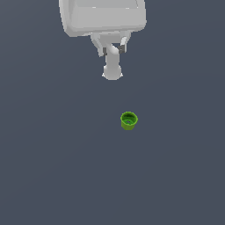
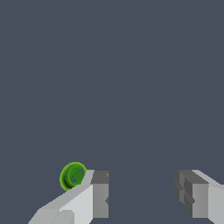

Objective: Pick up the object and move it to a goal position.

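— Where's the cup (image 1: 128,120)?
— Upright on the desk (image 1: 48,167), at about five o'clock from the claw (image 1: 112,73), well apart.
— The claw?
— Spread wide, nothing held; the cup shows just outside one finger (image 2: 98,192).

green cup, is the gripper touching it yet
Apart. The exterior view shows bare floor between the gripper and the green cup; the wrist view shows open jaws with nothing between them.
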`<state>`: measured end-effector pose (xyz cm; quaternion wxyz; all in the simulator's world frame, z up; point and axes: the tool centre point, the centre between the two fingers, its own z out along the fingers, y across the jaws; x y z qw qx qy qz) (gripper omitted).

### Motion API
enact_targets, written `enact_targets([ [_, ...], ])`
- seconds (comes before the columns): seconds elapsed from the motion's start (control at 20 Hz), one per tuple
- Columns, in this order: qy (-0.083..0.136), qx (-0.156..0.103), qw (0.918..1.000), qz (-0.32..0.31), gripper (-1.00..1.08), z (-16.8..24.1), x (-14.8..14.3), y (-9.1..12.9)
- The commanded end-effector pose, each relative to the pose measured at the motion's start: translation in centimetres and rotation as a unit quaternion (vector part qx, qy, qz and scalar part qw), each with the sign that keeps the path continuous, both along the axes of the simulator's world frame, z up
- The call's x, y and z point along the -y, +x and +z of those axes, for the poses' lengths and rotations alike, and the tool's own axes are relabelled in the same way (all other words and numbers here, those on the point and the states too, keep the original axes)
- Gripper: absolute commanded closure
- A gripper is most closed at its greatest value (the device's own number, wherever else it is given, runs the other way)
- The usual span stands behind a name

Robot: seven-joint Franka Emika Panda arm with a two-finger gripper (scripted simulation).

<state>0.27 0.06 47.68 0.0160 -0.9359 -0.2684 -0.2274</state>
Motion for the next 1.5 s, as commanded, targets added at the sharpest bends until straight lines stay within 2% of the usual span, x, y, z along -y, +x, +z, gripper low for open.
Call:
enact_targets([
  [0.0,0.010,0.011,0.9997,0.020,-0.20,1.2,0.5,-0.3],
  [0.35,0.044,0.035,0.9956,0.074,-0.20,3.1,2.0,-0.7],
  [0.7,0.083,0.048,0.9871,0.128,-0.20,2.6,3.5,-0.6],
  [1.05,0.125,0.050,0.9741,0.182,-0.20,-0.3,4.5,0.2],
  [1.45,0.174,0.038,0.9539,0.242,-0.20,-6.4,4.3,1.4],
])
